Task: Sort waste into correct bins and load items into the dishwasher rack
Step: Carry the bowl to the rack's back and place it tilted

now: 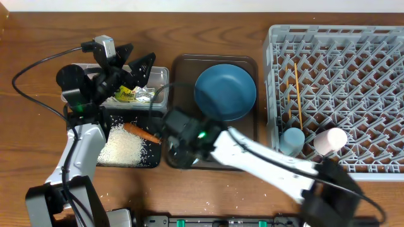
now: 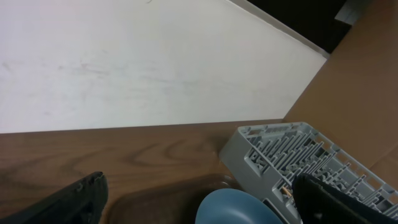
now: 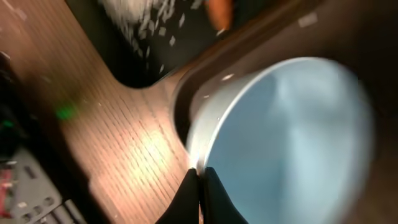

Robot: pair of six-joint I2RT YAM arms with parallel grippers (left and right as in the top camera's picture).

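The left gripper (image 2: 205,202) has two dark fingers (image 2: 71,202) at the bottom corners, spread far apart. Between them peeks the top of a round blue bowl (image 2: 236,210). Just right of it sits the grey rack (image 2: 292,152) full of pegs. A tiny pale bit inside it may be a chopstick. Behind the brown table (image 2: 112,162) stands a white wall (image 2: 124,62).

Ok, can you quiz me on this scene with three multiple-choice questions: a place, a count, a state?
1. Where does the carrot lie? A on the floor; B in the black tray; C on a shelf.
2. How many cups stand in the rack? A two; B none; C four.
3. The right gripper is: A wide open; B out of sight; C shut on the rim of the bowl.
Answers: B, it lies beside the rice; A, a light blue cup and a pinkish-white cup; C, its fingers pinch the pale rim.
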